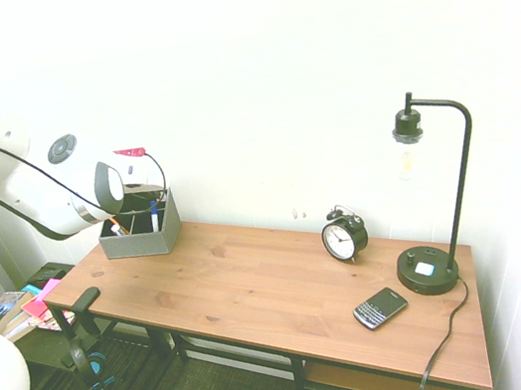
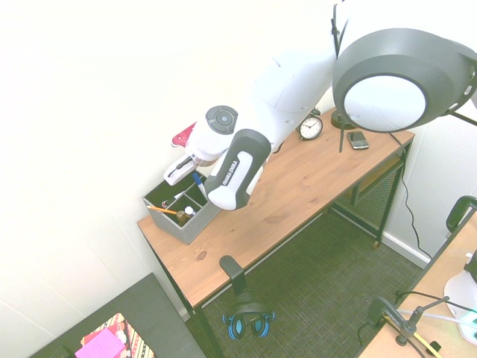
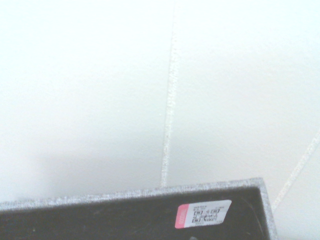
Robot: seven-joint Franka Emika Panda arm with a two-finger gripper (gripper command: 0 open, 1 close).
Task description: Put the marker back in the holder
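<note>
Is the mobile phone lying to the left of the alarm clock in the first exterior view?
No, the phone lies right of and in front of the alarm clock, near the lamp base.

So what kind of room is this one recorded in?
Probably a home office or study corner: a wooden desk against a white wall, with a desk lamp, an alarm clock and a grey desk organizer.

White arm reaches forward, its claw (image 2: 188,173) angled steeply downward.

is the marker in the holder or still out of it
In: the marker stands nearly upright inside the grey holder, blue end showing above the rim, under the gripper.
</note>
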